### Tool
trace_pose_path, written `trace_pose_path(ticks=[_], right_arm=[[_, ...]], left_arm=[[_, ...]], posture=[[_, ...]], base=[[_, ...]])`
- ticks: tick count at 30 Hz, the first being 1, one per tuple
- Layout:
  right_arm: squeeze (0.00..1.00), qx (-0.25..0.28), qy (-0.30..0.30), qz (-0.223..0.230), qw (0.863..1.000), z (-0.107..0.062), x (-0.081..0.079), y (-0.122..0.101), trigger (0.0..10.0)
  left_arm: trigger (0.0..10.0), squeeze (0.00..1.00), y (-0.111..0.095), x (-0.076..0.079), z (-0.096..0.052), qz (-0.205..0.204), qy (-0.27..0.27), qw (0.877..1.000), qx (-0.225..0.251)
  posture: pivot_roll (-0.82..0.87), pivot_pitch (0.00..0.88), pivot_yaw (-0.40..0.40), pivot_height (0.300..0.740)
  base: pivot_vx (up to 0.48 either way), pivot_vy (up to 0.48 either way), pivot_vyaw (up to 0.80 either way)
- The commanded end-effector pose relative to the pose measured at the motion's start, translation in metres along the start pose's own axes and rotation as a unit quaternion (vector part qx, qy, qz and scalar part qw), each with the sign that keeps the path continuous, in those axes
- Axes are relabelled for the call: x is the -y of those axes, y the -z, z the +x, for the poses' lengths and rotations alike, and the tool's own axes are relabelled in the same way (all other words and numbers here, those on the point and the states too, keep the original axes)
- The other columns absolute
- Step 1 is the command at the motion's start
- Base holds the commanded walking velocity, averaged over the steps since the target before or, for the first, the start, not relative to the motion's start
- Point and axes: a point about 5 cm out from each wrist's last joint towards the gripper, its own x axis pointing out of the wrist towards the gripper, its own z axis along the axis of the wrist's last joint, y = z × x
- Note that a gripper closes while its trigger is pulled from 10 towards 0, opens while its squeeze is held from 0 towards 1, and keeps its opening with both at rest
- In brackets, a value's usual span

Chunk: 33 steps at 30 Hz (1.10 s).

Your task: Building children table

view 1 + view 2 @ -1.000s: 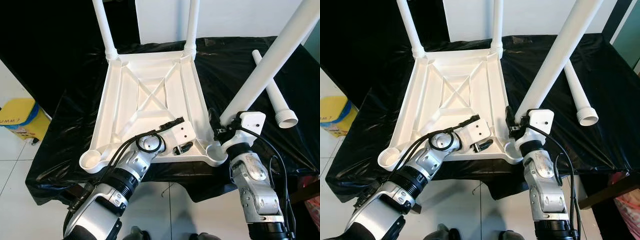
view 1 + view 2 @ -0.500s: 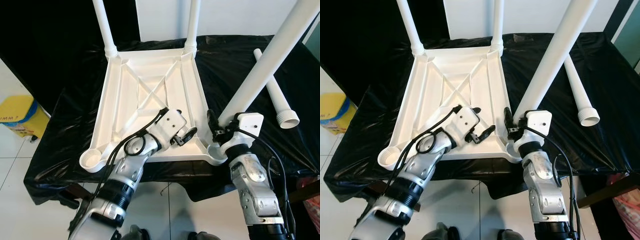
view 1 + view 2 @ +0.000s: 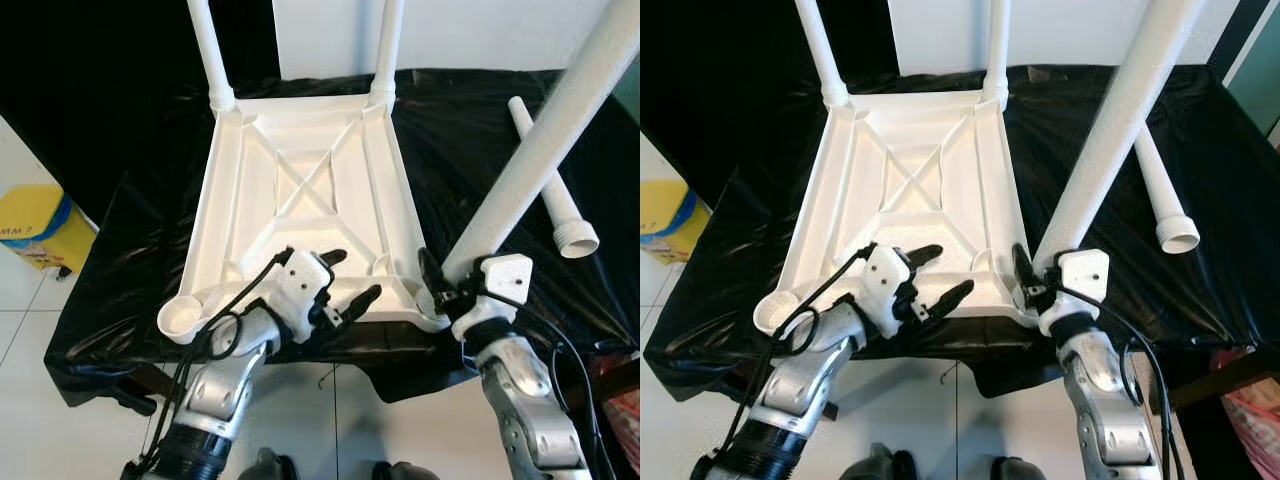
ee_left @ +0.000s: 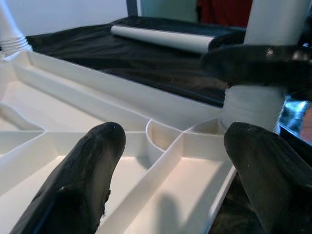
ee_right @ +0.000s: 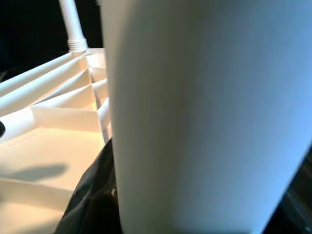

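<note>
Pulled back since a second ago: left gripper point(image 3: 345, 278), off the ribbed underside and now over the near rim of the tabletop point(image 3: 300, 190), fingers point(image 4: 92, 168) spread wide, holding nothing. Beside it, right gripper point(image 3: 438, 283) still clamped on the lower end of the white leg point(image 3: 540, 140), now seated more upright at the near right corner socket. Upside down on the black-covered worktop point(image 3: 140, 230), the white tabletop with its crossed ribs, near left socket point(image 3: 180, 320) empty. Farther back, two legs point(image 3: 205, 50) already standing in the far corners. Off to the right, a loose leg point(image 3: 550, 185) lying on the black sheet. Down on the floor to the left, a yellow bin point(image 3: 35, 225).
</note>
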Motion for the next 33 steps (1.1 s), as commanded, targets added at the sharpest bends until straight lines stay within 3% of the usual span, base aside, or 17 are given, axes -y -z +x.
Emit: trace_pose_path(ticks=[1,12,28,33], right_arm=[[0.0,-0.022,0.007,-0.008,1.0,-0.005,0.005,0.009,10.0],[0.0,-0.027,-0.011,-0.021,0.999,-0.005,0.002,0.012,10.0],[0.0,0.018,-0.083,-0.11,0.99,-0.009,-0.019,0.02,10.0],[0.0,0.022,-0.089,-0.107,0.99,-0.01,-0.022,0.023,10.0]], left_arm=[[10.0,0.0,0.001,0.007,-0.002,-0.007,0.024,1.0,-0.005],[10.0,0.0,-0.004,0.016,-0.001,-0.019,0.031,0.999,-0.003],[10.0,0.0,-0.01,0.017,-0.002,-0.016,0.03,0.999,-0.011],[10.0,0.0,-0.011,0.016,-0.002,-0.016,0.029,0.999,-0.011]], posture=[[-0.05,0.105,0.005,0.74],[-0.05,0.115,0.013,0.74],[-0.03,0.123,0.023,0.74],[-0.03,0.121,0.031,0.74]], base=[[0.0,0.0,0.0],[0.0,0.0,0.0],[0.0,0.0,0.0],[0.0,0.0,0.0]])
